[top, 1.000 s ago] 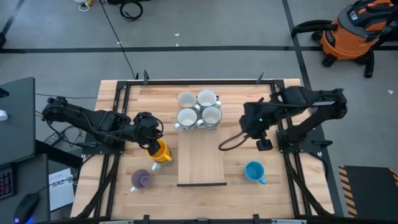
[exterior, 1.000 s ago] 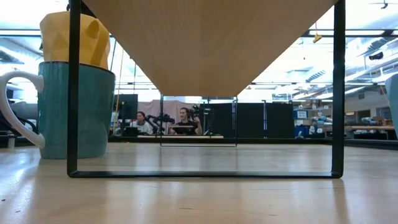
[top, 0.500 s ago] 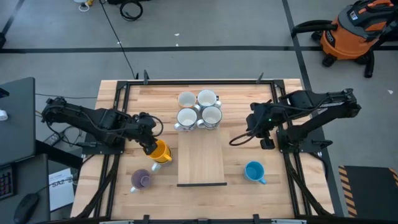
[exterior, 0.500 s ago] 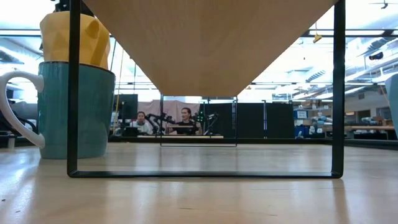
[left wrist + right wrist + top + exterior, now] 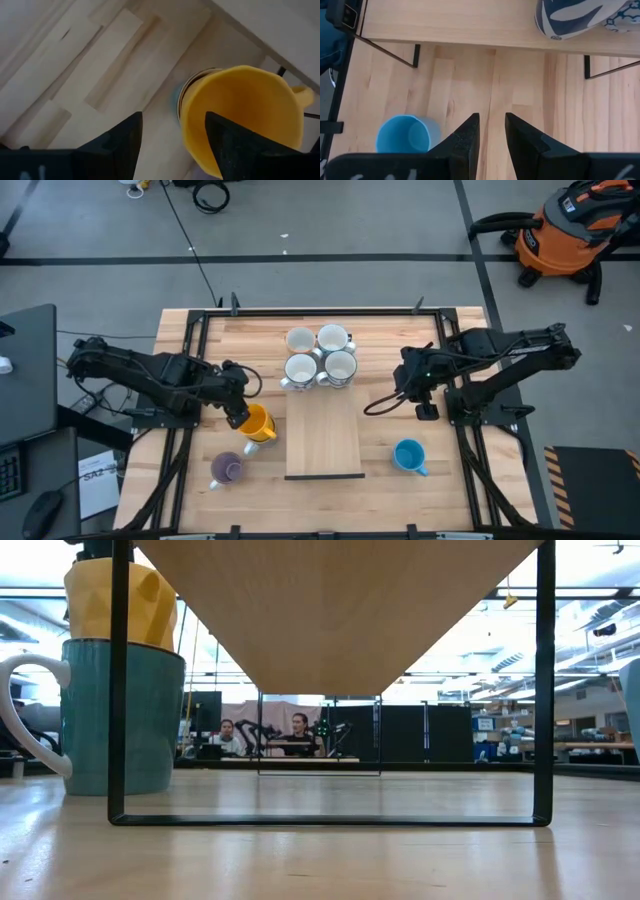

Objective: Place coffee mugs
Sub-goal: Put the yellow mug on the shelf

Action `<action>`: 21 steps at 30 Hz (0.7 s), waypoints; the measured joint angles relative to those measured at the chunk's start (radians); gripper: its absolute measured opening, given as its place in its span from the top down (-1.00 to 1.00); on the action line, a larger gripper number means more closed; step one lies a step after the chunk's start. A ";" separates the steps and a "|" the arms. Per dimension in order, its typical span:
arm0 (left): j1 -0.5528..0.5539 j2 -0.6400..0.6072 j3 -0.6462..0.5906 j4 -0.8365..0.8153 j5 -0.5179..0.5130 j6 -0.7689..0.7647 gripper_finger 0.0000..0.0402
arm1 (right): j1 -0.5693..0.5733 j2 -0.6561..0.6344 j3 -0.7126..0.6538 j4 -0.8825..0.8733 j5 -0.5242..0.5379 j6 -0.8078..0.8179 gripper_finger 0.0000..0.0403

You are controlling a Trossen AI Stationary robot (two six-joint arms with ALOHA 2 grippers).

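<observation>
Risk sits at centre-left of the high view: yellow mug (image 5: 257, 423) perches inside a teal mug (image 5: 125, 715), a stack of two beside the left edge of the wooden riser (image 5: 323, 436). Left gripper (image 5: 232, 406) hangs just upper-left of it, fingers spread wide and empty, one finger close to the yellow rim in its wrist view. Any sideways drift while closing in could clip that rim and tip the stack. Right gripper (image 5: 402, 392) hovers right of the riser, fingers narrowly parted, holding nothing; blue mug (image 5: 408, 455) stands apart at lower right. Purple mug (image 5: 228, 469) stands lower left, four white mugs (image 5: 320, 356) cluster above the riser; a low sweep of either arm could knock them.
</observation>
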 joint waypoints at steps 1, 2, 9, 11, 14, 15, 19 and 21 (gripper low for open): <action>0.000 0.006 0.000 0.001 0.000 0.000 -0.11 | 0.000 0.000 0.000 0.001 0.000 0.000 0.51; 0.000 0.013 0.000 0.002 0.000 0.000 -0.11 | 0.000 0.000 0.000 0.001 0.000 0.000 0.51; 0.000 0.080 0.000 0.012 0.000 0.003 -0.11 | 0.000 0.000 0.000 0.004 0.000 -0.004 0.51; 0.000 0.098 0.000 0.019 0.007 0.012 -0.10 | 0.000 0.000 0.000 0.004 0.000 -0.008 0.51; 0.000 0.123 0.000 0.038 0.061 0.041 -0.05 | 0.000 0.000 0.000 0.005 0.000 -0.020 0.51; 0.000 0.130 0.000 0.043 0.072 0.049 -0.03 | 0.000 0.000 0.000 0.006 0.000 -0.024 0.51; 0.000 0.152 0.000 0.058 0.100 0.057 0.06 | 0.000 0.000 0.000 0.007 0.000 -0.026 0.51; 0.000 0.156 0.000 0.057 0.104 0.057 0.11 | 0.000 0.000 0.000 0.007 0.000 -0.026 0.51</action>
